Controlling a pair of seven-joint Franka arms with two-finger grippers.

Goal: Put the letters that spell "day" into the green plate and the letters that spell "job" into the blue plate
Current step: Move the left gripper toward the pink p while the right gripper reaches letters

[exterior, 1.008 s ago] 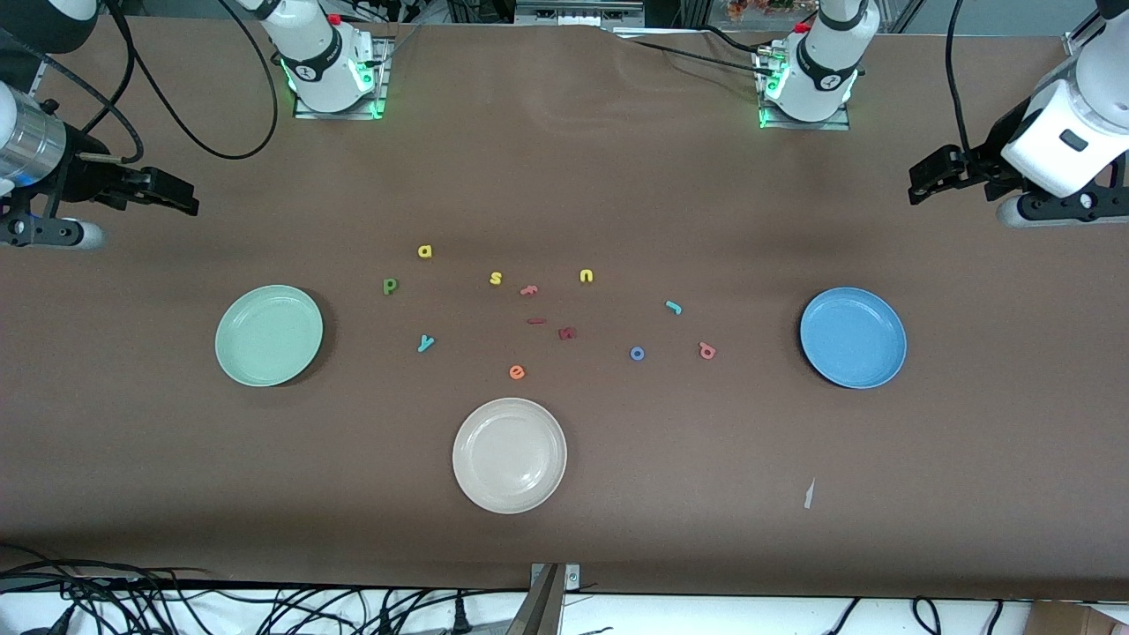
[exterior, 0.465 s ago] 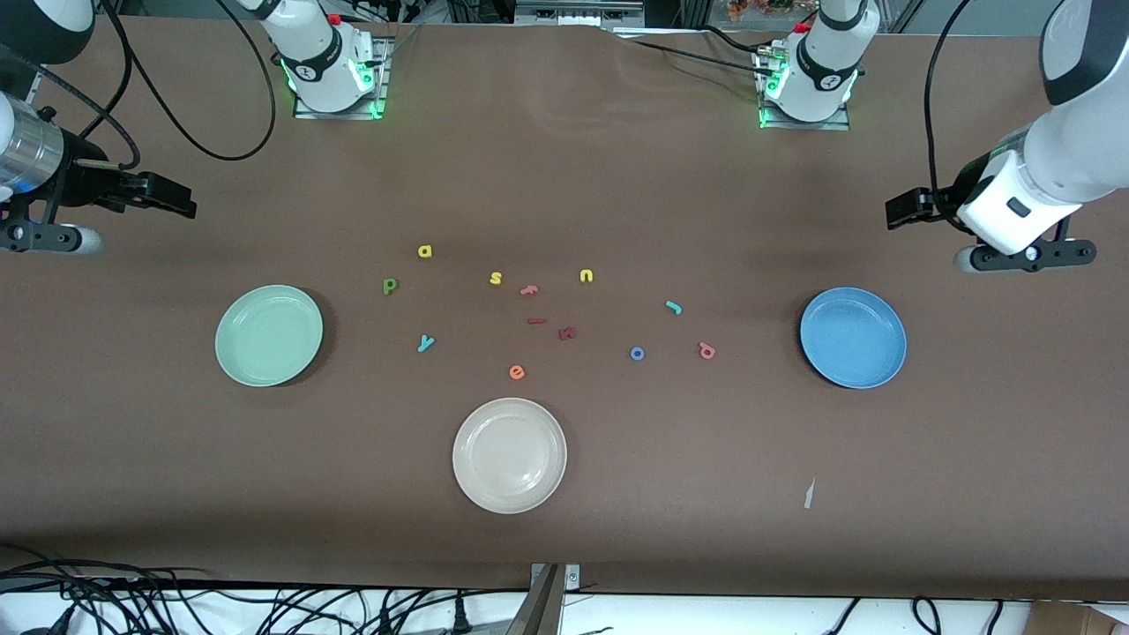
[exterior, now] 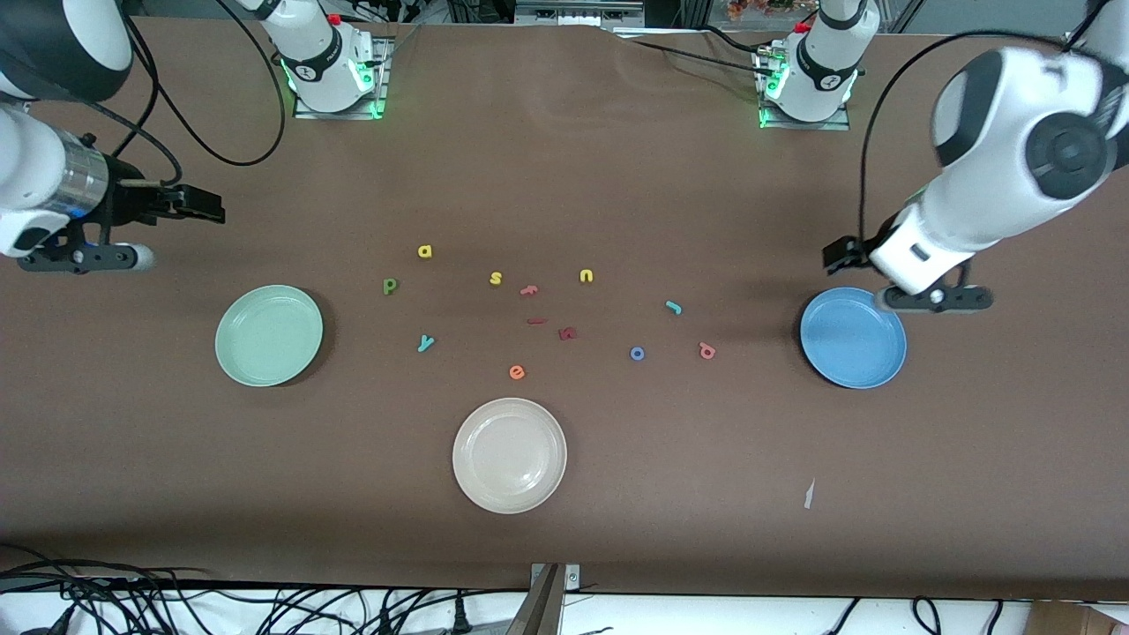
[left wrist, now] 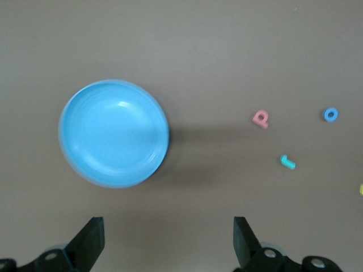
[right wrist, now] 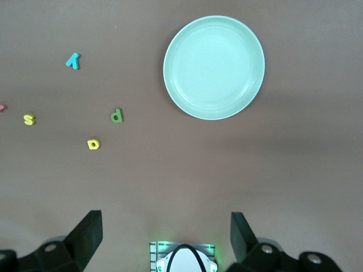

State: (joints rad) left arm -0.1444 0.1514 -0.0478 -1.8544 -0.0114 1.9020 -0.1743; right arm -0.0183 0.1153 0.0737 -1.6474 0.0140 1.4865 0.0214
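White rounded arms with black joints, black cables, green-lit bases, red buttons.

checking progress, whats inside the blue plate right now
Nothing. The blue plate shows a bare inside in the left wrist view. In the front view the left arm covers a bit of its rim only.

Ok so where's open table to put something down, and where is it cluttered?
Bare table lies between the cream-white plate and the blue plate, and between the green plate and the cream-white plate. It is crowded in the middle, where loose letters run from the green "d" to the pink "b".
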